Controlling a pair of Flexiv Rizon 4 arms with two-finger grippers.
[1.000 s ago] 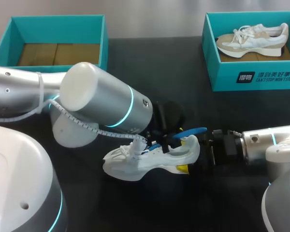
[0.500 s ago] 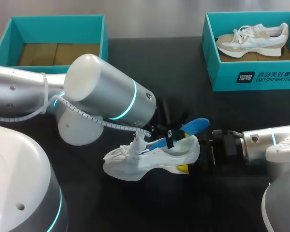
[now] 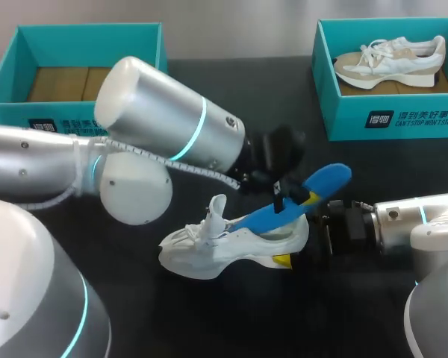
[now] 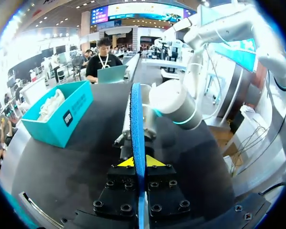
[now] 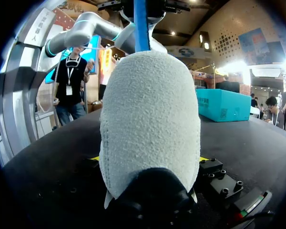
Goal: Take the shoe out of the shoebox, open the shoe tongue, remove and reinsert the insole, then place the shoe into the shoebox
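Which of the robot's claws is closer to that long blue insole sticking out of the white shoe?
Left. The left claw pinches the long blue insole from both sides. The right claw sits below it, gripping the heel of the white shoe.

The head view looks down on the counter (image 3: 284, 112) from behind. The 2 close wrist views face each other, sharing the insole (image 4: 136, 129).
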